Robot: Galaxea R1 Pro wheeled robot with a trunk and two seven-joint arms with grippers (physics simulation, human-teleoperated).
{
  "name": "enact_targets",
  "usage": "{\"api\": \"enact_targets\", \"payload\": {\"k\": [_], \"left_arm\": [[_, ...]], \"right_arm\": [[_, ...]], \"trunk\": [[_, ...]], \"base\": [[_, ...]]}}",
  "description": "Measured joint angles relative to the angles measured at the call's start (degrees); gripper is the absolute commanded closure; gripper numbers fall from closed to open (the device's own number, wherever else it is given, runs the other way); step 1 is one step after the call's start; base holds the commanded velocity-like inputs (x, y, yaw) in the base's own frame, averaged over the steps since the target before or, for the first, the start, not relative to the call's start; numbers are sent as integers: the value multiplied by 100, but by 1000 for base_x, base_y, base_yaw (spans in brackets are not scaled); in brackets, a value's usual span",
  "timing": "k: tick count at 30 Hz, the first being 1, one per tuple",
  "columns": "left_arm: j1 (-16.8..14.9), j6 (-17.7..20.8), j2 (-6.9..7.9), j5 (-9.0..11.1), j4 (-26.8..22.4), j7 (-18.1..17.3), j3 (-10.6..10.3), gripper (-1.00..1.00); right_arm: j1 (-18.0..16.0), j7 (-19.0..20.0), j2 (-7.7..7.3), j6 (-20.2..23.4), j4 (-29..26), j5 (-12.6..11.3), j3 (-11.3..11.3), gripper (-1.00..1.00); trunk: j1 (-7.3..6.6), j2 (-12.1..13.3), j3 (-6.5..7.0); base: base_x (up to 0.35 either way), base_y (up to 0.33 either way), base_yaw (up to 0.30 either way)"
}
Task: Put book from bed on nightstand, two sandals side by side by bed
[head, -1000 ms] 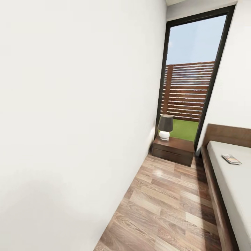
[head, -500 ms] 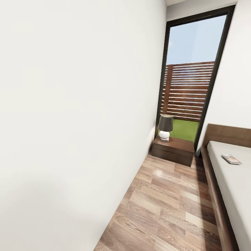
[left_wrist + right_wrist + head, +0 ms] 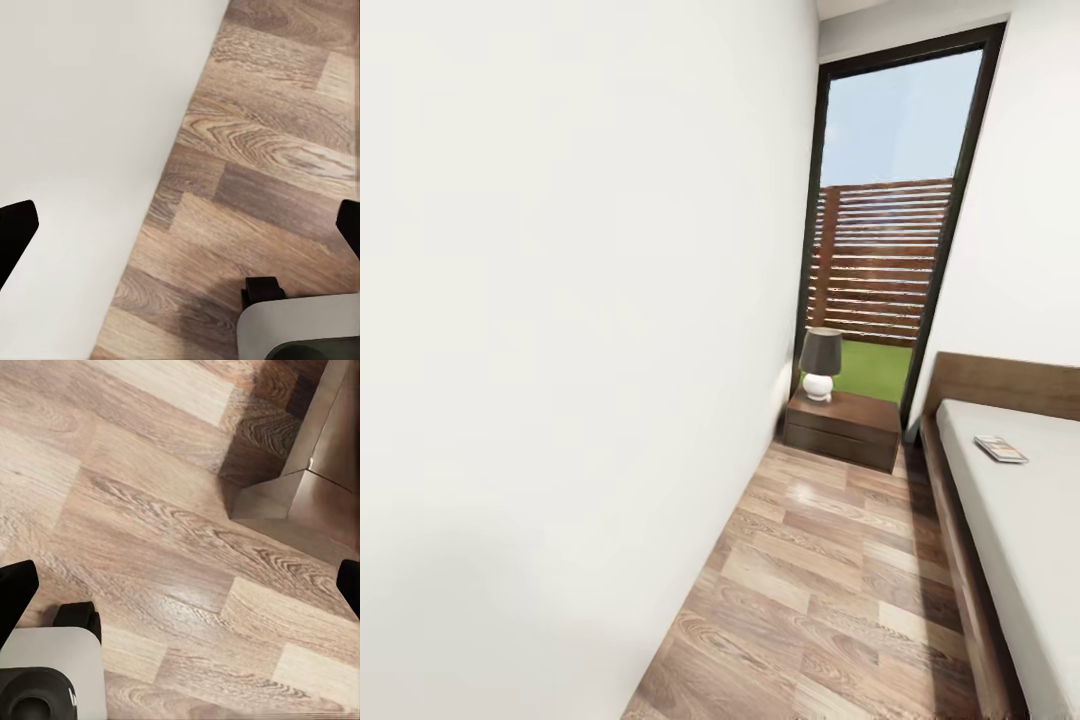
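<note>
The book (image 3: 1000,449) lies flat on the bed (image 3: 1010,520) near the headboard (image 3: 1000,385), at the right of the head view. The nightstand (image 3: 843,428) stands beside the bed against the white wall (image 3: 560,350), carrying a lamp (image 3: 820,364). The left claw (image 3: 180,225) and the right claw (image 3: 180,585) both hang over the wood floor (image 3: 830,590), fingers spread wide, holding nothing.
</note>
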Motion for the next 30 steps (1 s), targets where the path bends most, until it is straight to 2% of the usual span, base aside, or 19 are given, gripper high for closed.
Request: {"api": "enact_targets", "payload": {"k": [14,30], "left_arm": [[1,0,0,0,0,0,0,-100],[1,0,1,1,-1,0,0,-100]], "right_arm": [[-1,0,4,0,-4,0,0,-100],[-1,0,4,0,0,0,0,-100]], "trunk": [[0,0,0],[0,0,0]], "base": [[0,0,-242],[0,0,-35]]}}
